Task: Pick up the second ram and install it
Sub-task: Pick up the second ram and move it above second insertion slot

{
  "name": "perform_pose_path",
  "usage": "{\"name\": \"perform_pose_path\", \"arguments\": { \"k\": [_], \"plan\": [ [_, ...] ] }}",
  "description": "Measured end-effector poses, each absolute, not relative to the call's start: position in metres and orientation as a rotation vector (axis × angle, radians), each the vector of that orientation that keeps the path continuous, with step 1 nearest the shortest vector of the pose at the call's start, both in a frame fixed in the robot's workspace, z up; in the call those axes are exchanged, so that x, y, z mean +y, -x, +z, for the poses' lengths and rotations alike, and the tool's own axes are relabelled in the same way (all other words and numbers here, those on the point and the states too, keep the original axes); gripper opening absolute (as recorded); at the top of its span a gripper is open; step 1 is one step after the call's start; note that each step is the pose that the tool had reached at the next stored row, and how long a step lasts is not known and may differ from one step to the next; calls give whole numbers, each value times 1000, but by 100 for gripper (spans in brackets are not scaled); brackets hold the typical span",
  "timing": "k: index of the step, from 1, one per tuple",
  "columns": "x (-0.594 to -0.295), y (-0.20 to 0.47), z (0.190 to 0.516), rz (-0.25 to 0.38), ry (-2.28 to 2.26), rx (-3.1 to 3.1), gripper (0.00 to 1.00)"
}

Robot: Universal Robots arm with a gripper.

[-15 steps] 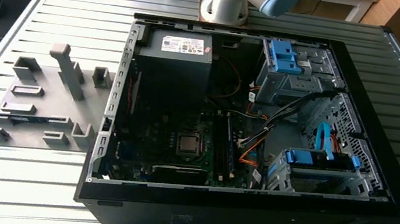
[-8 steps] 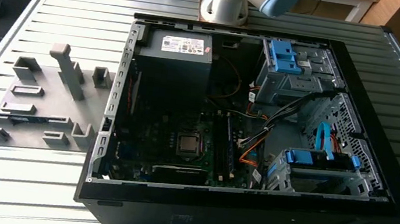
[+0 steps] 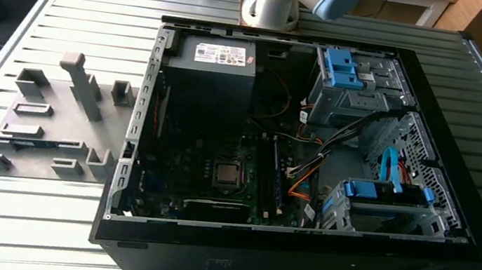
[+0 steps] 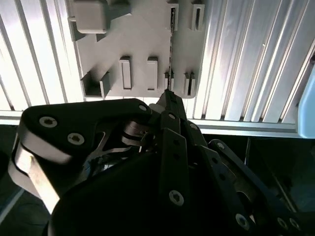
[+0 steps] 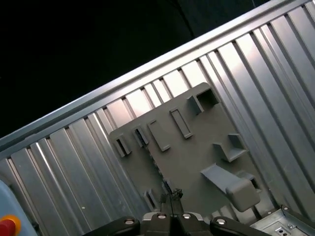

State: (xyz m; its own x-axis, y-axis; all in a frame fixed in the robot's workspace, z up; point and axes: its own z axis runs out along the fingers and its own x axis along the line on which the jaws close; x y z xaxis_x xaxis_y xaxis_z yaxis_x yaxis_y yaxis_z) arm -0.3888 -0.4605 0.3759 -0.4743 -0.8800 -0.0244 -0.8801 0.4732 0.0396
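Observation:
The second ram (image 3: 49,144) is a thin blue-green stick standing on edge in a slot of the grey fixture plate (image 3: 54,116), at the exterior view's left. In both wrist views it shows edge-on as a thin dark line (image 4: 171,49) (image 5: 156,164) across the plate. My gripper (image 4: 167,96) hangs high above the plate with its black fingertips together and nothing between them. Its tips also show over the plate's edge in the first wrist view (image 5: 171,195).
An open black computer case (image 3: 314,152) lies right of the fixture, with motherboard (image 3: 226,175), cables and blue drive bays (image 3: 384,194) inside. The fixture carries several grey blocks, one a tall post (image 3: 83,84). All rest on a ribbed metal table (image 3: 22,217). The arm's base (image 3: 271,1) stands behind the case.

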Motion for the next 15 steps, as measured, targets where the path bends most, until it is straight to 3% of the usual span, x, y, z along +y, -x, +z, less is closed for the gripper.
{"name": "perform_pose_path", "arguments": {
  "k": [15],
  "plan": [
    [-461,389,374,72,1859,2537,11]
  ]
}}
